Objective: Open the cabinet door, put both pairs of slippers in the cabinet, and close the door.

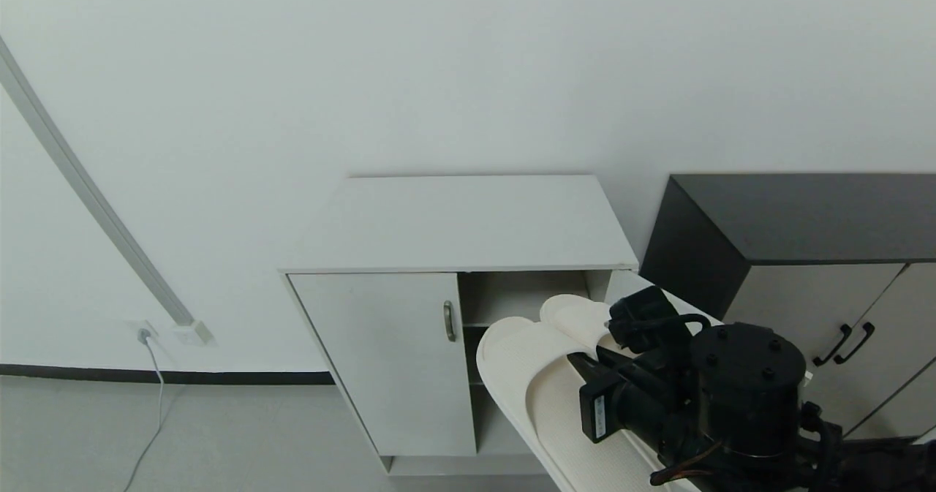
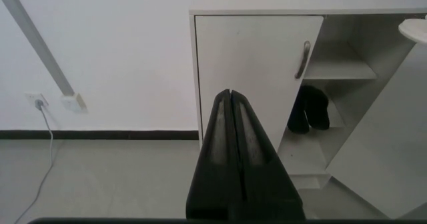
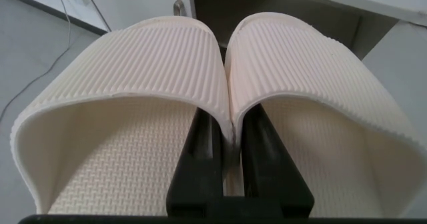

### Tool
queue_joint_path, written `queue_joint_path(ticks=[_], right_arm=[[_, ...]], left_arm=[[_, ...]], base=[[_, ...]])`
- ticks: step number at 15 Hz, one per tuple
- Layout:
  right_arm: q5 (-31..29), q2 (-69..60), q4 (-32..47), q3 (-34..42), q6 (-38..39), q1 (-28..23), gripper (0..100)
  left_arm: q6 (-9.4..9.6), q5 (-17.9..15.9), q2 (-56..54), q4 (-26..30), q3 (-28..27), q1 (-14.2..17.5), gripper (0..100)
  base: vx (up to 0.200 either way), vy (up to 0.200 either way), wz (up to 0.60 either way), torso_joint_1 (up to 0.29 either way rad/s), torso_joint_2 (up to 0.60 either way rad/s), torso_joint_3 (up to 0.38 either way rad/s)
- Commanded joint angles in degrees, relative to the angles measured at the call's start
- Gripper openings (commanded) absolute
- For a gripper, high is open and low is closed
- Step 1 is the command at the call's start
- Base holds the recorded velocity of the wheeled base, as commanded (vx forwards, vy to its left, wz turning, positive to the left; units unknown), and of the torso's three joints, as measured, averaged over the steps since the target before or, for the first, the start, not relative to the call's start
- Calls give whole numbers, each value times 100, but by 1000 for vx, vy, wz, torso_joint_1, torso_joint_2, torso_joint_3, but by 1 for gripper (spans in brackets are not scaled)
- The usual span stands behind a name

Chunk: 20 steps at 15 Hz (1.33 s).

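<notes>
Right end effector (image 3: 229,125) clamps the cream slippers (image 3: 150,64) by their inner edges, just before the cabinet's (image 1: 468,221) open right half. Black slippers (image 2: 310,109) sit on a shelf inside; the left end effector (image 2: 230,99) is closed and empty.

Cream slippers (image 3: 167,57): ribbed uppers, weave-embossed insoles. White cabinet (image 1: 468,221). Black slippers (image 2: 310,109). Black side cabinet (image 1: 804,214).

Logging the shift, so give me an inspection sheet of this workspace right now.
Surface: grey floor, white cabinet standing on it.
Job's things: right door open, left door shut; dark pair on an inner shelf; cream slippers held before the opening.
Clutter: nothing seen.
Grippers: right gripper shut on cream slippers' inner walls; left gripper shut, empty.
Cables: cable hanging from socket to the floor.
Surroundings: white wall; dark cabinet on the right.
</notes>
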Motion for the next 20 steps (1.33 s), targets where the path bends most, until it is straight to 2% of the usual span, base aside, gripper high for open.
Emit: queue_joint_path(ticks=[1, 7, 20], right_arm=[[1, 34, -5, 18, -5, 20, 0], [1, 60, -5, 62, 13, 11, 0], [-8, 8, -5, 80, 13, -16, 0]], left_arm=[[-1, -5, 7, 0, 1, 1, 0], [-1, -5, 7, 0, 1, 1, 0], [-27, -5, 7, 0, 1, 1, 0]], base=[[0, 0, 0, -154, 369, 193], [0, 0, 0, -176, 401, 227], [0, 0, 0, -212, 532, 316]])
